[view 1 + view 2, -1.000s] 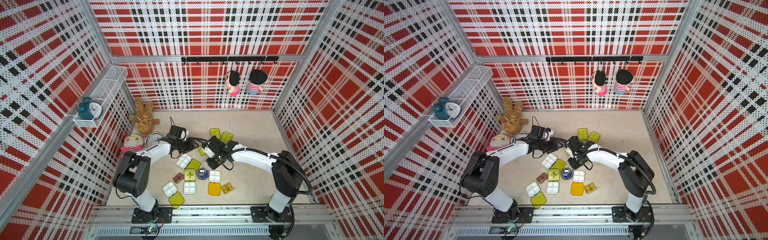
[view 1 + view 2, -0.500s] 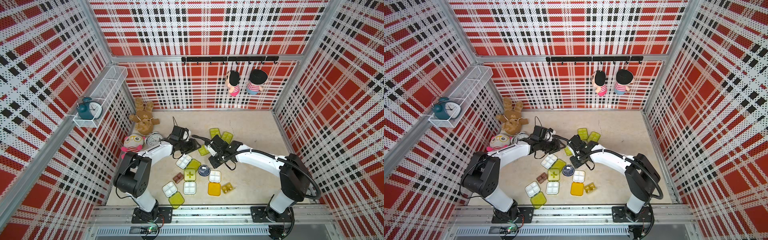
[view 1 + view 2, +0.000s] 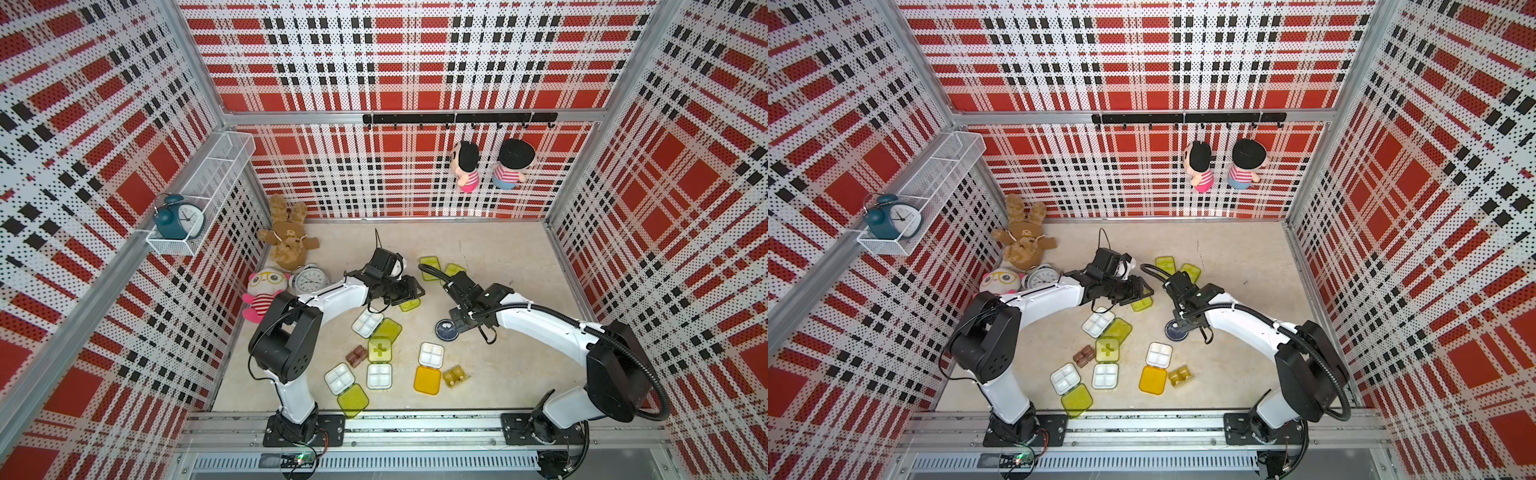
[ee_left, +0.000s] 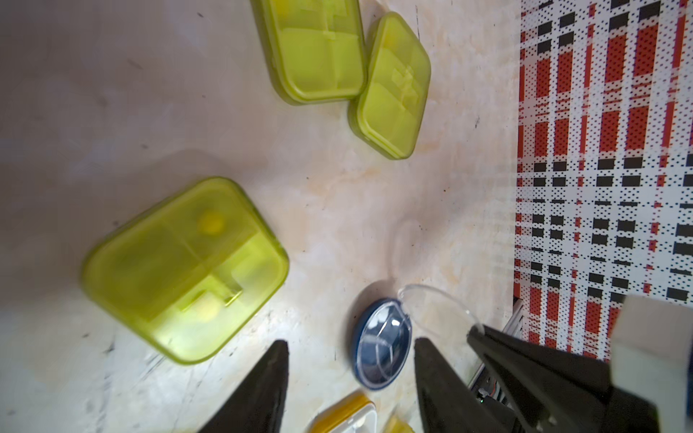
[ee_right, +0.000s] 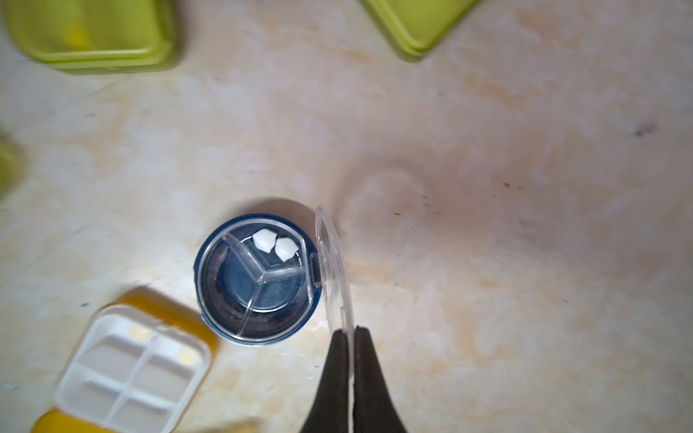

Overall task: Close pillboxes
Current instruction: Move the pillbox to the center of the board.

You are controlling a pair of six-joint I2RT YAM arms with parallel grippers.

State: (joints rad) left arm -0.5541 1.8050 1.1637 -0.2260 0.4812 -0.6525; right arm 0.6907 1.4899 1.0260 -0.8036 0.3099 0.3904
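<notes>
The beige table (image 3: 498, 266) carries all the pillboxes (image 3: 379, 376), which lie spread between the two arms. The left arm (image 3: 332, 297) reaches in from its base toward the middle, and the right arm (image 3: 540, 322) bends in from the other side. At the far side two closed lime boxes (image 3: 429, 263) lie just beside each other. A third lime box (image 4: 183, 270), also closed, lies on the table near the left gripper (image 4: 351, 342), not touched by its fingers. This gripper stands about half open and holds nothing. Nearer to the bases lie the open trays (image 3: 368, 323), white with four compartments and with lime lids (image 3: 353, 400) folded out, and one white tray with an orange lid (image 3: 427, 380). Beside this one lies a small amber box (image 3: 455, 376), and a small brown box (image 3: 356, 356) lies toward the left arm. The round navy box (image 5: 255, 277) stands on the table between the third lime box and the orange lid, right at the right gripper (image 5: 351, 333). Its clear lid (image 5: 333, 262) stands upright, open on its hinge. The right gripper is fully closed, and its two fingertips pinch the free edge of this lid. In one of the three compartments of the navy box lie two white pills (image 5: 275, 245).
</notes>
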